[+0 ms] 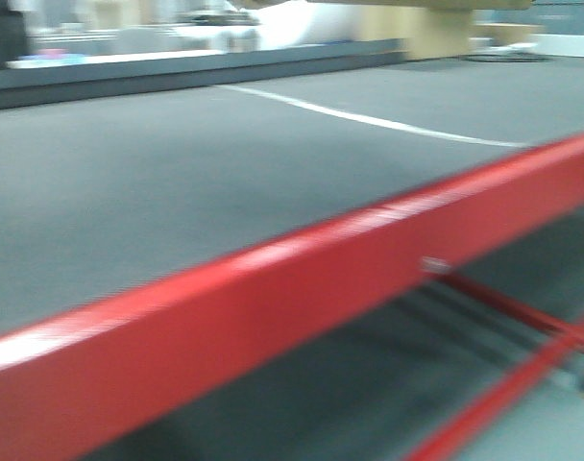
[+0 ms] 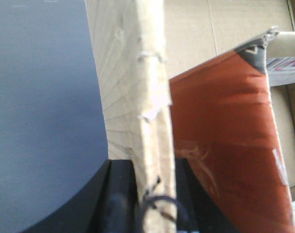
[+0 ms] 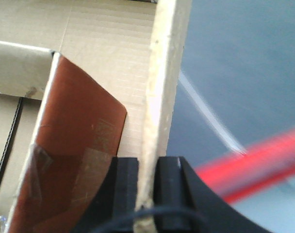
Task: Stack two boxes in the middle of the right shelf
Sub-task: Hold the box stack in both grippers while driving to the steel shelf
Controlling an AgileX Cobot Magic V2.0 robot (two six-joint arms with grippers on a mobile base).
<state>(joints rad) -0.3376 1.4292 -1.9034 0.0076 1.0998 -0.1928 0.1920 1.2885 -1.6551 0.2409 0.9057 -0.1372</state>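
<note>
The left claw (image 2: 155,182) is pinching 1 wall of a plain brown cardboard box (image 2: 130,97), its 2 black fingers (image 2: 119,194) pressed against either face of the frayed top edge. The right claw (image 3: 147,182) is pinching another wall of the cardboard box (image 3: 167,68) in the same way, with 1 black finger (image 3: 124,187) inside and 1 outside. The 2 wrist views look into the open box from opposite sides.

Inside the box stands a smaller open box with red-brown outer sides; in the right wrist view another red-brown side of it carries patches of clear tape (image 3: 91,170) near its lower end. Outside each gripped wall the grey table top shows, so the box sits between the 2 claws over the table top.

The front view is blurred. A red rail (image 1: 273,307) crosses it on a slant, with thinner red struts (image 1: 503,384) under it, and a white line (image 1: 369,120) runs across the grey table top beyond. The right wrist view also catches the rail (image 3: 256,165) and the line (image 3: 205,116).
</note>
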